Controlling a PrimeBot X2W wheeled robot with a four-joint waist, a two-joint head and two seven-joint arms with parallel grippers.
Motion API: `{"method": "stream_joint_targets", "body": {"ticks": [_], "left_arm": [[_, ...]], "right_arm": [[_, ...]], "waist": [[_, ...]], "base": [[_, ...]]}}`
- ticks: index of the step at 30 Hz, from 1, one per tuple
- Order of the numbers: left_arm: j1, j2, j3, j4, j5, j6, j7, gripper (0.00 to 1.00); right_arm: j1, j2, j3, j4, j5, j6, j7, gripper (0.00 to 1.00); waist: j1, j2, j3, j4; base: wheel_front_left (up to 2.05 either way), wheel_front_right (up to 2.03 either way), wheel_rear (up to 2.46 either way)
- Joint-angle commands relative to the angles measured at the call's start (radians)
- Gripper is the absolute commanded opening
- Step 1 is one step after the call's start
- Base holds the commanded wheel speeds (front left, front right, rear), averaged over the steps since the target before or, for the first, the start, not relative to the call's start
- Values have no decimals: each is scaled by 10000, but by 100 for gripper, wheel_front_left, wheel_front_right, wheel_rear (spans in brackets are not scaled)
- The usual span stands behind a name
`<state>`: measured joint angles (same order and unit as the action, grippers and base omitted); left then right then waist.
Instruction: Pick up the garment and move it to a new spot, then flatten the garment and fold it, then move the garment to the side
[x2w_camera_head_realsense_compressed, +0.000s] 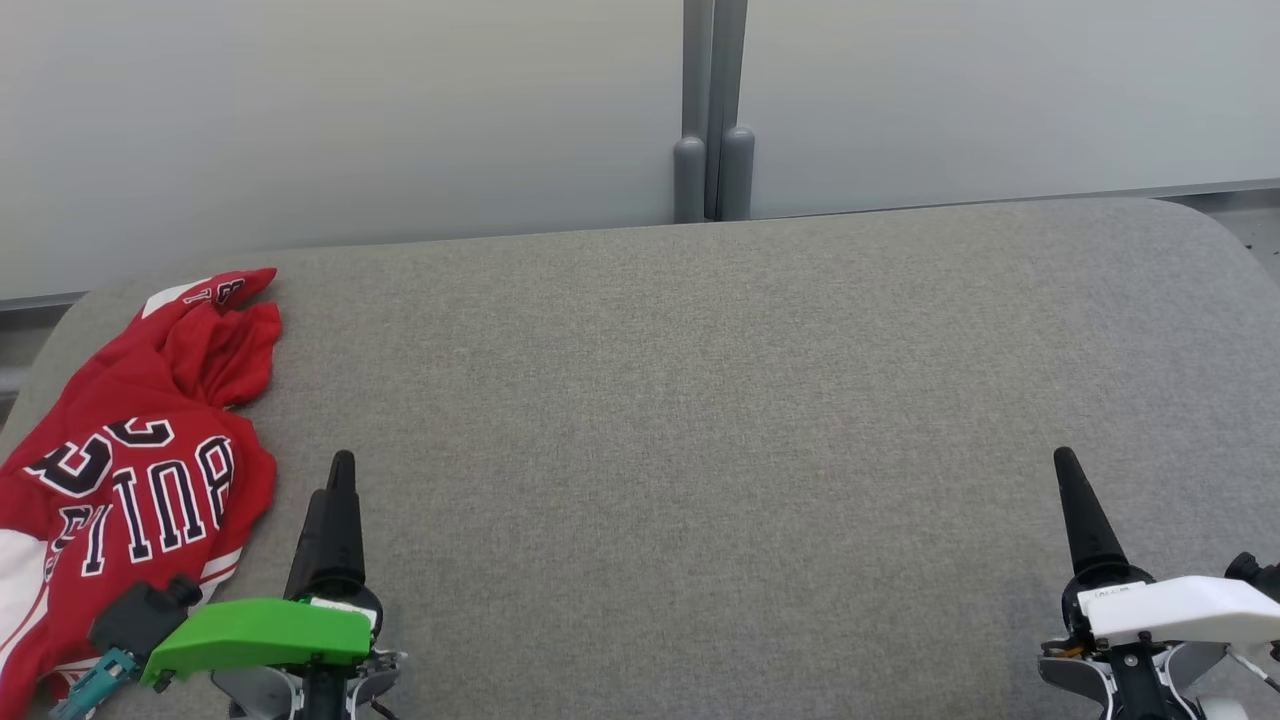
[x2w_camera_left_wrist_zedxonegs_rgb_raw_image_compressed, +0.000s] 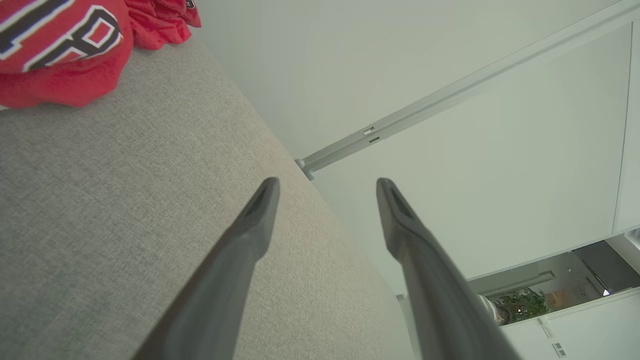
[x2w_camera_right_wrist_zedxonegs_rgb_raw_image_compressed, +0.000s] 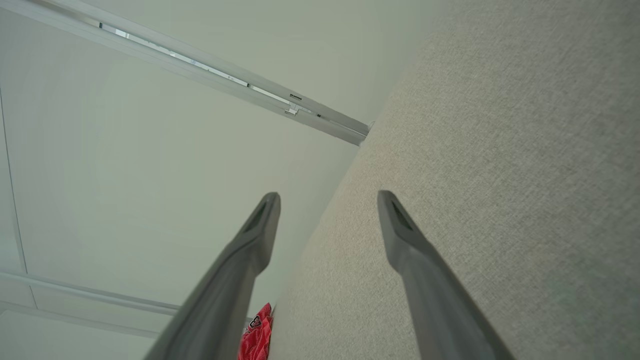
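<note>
Currently the left tool (x2w_camera_left_wrist_zedxonegs_rgb_raw_image_compressed: 327, 182) stands spread and empty, the crumpled red garment (x2w_camera_head_realsense_compressed: 130, 470) just to its left; the right tool (x2w_camera_right_wrist_zedxonegs_rgb_raw_image_compressed: 327, 195), likewise spread, hangs over the grey surface (x2w_camera_head_realsense_compressed: 700, 400).

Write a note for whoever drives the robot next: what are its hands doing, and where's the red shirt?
Left gripper: open, holding nothing, low over the table just right of the shirt.
Right gripper: open, holding nothing, near the table's right end, far from the shirt.
Red shirt: bunched in a heap at the left end of the grey table.
Done: nothing that shows; the shirt looks neither flat nor neatly folded.
Left: probably everything. Pick it up, move it to the open middle, flatten it, fold it, set it aside.
</note>
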<state>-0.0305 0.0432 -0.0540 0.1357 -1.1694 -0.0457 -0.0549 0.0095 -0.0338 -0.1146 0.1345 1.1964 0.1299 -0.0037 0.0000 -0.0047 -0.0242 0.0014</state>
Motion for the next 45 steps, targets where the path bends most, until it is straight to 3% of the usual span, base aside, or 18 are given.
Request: {"method": "stream_joint_targets", "body": {"ticks": [1, 16, 45], "left_arm": [[-23, 48, -43, -257, 508, 63, -113, 100], [381, 111, -519, -411, 4094, 396, -592, 100], [996, 377, -1005, -448, 7659, 1232, -1303, 100]], "right_arm": [[-72, -80, 101, -252, -487, 5, -121, 100], [185, -108, 805, -936, -3981, 7, -725, 100], [346, -145, 1583, -860, -7673, 8, -1616, 100]], "waist": [[0, 12, -13, 2], [0, 18, -125, 4], [0, 29, -316, -49]], "base": [[0, 0, 0], [0, 0, 0], [0, 0, 0]]}}
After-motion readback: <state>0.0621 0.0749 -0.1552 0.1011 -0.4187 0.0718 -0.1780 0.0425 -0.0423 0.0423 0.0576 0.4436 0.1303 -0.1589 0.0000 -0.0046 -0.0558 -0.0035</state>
